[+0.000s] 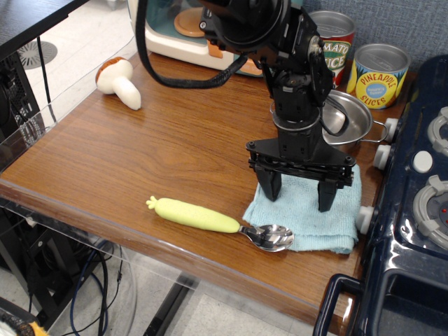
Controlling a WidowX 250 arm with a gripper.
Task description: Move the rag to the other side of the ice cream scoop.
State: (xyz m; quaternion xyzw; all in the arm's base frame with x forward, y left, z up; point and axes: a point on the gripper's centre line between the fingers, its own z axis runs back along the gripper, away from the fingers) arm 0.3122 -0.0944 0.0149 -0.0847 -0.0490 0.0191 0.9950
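The light blue rag [306, 222] lies flat near the table's front right, right beside the toy stove. Its front left corner touches the metal bowl of the ice cream scoop [210, 219]. The scoop lies along the front edge with its pale yellow-green handle pointing left. My gripper [298, 193] stands upright over the rag. It is open wide, and both fingertips [270, 189] rest on the cloth near its middle. The arm hides part of the steel pot behind it.
A steel pot [350, 120] stands just behind the rag. Behind the pot are a tomato sauce can [337, 43] and a pineapple can [379, 74]. A toy mushroom [119, 80] lies at the back left. The dark blue toy stove [420, 203] borders the table on the right.
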